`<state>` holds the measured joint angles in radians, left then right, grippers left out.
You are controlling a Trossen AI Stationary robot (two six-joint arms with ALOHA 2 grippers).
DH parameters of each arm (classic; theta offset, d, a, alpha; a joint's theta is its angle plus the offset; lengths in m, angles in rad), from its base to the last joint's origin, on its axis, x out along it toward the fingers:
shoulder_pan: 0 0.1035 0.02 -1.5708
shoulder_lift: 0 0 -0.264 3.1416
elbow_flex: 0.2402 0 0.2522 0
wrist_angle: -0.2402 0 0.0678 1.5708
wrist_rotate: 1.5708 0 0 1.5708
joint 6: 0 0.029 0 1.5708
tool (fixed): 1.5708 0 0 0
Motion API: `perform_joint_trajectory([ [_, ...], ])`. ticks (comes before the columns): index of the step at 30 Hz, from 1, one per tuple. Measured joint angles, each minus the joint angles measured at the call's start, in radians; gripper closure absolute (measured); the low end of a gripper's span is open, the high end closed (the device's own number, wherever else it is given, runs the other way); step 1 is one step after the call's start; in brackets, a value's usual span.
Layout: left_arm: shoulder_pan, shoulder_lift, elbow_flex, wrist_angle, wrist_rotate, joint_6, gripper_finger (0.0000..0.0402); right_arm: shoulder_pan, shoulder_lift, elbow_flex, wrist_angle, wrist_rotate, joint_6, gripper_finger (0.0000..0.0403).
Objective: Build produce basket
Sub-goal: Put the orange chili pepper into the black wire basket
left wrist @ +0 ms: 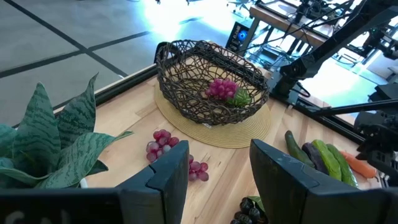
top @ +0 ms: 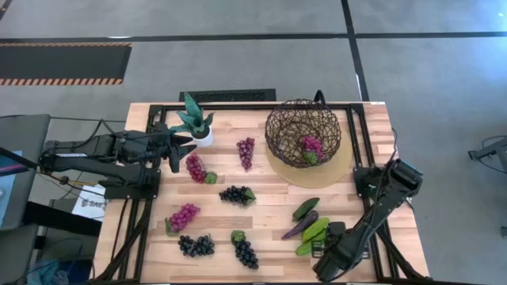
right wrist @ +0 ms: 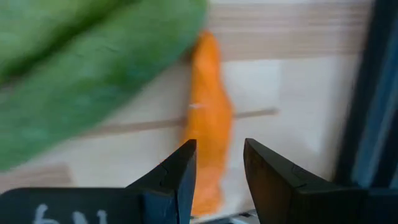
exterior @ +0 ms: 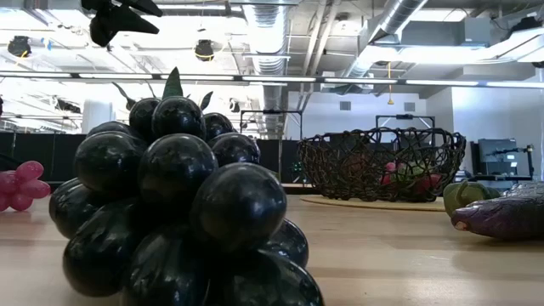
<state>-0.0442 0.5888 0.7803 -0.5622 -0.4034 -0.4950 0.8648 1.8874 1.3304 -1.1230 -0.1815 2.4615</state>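
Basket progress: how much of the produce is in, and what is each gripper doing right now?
Done: one magenta grape bunch lies in the basket. In hand: the right gripper, open, is low over the carrot beside the cucumbers; the left gripper hovers open and empty. Left: six grape bunches, cucumbers, eggplant, carrot.

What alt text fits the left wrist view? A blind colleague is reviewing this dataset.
A wire basket on a tan disc holds one magenta grape bunch, seen past the left gripper with its jaws open and empty. A loose grape bunch lies on the table, a potted plant beside it, cucumbers farther off.
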Motion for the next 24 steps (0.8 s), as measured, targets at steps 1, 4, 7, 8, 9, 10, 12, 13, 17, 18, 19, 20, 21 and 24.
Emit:
perform_joint_trajectory([
  [1,0.0,0.0,0.0,0.0,0.0,0.0,0.0246,-0.005,0.0,0.0,0.012,0.002,0.0,0.025],
  [4,0.0,0.0,0.0,0.0,-0.002,0.0,0.0246,-0.014,0.0,0.0,0.058,0.043,-0.021,0.025],
  [7,0.0,0.0,0.0,0.0,-0.002,0.0,0.0246,-0.019,0.0,0.0,0.063,0.07,-0.05,0.0248],
  [8,0.0,0.0,0.0,0.0,-0.002,0.0,0.0246,-0.02,0.0,0.0,0.061,0.073,-0.058,0.0245],
  [9,0.0,0.0,0.0,0.0,-0.002,0.0,0.0246,-0.02,0.0,0.0,0.058,0.072,-0.06,0.0243],
  [10,0.0,0.0,0.0,0.0,-0.002,0.0,0.0246,-0.02,0.0,0.0,0.057,0.069,-0.062,0.0239],
  [12,0.0,0.0,0.0,0.0,-0.002,0.003,0.0246,-0.017,0.0,0.0,0.05,0.043,-0.065,0.0231],
  [13,0.0,0.0,0.0,0.0,-0.002,0.004,0.0246,-0.016,0.0,0.0,0.045,0.031,-0.065,0.0227],
  [17,0.0,0.0,0.0,-0.001,-0.003,0.004,0.0246,-0.014,0.0,0.0,0.035,0.021,-0.065,0.0209],
  [18,0.0,0.0,0.0,-0.001,-0.003,0.004,0.0246,-0.015,0.0,0.0,0.033,0.022,-0.065,0.0205],
  [19,0.0,0.0,0.0,-0.001,-0.003,0.004,0.0246,-0.016,0.0,0.0,0.026,0.021,-0.065,0.0201],
  [20,0.0,0.0,0.0,-0.001,-0.003,0.004,0.0246,-0.016,0.0,0.0,0.019,0.022,-0.064,0.0199],
  [21,0.0,0.0,0.0,-0.001,-0.003,0.004,0.0246,-0.016,0.0,0.0,0.011,0.022,-0.064,0.0196],
  [24,0.0,0.0,0.0,-0.001,-0.003,0.004,0.0246,-0.012,0.0,0.0,-0.016,0.02,-0.062,0.0193],
])
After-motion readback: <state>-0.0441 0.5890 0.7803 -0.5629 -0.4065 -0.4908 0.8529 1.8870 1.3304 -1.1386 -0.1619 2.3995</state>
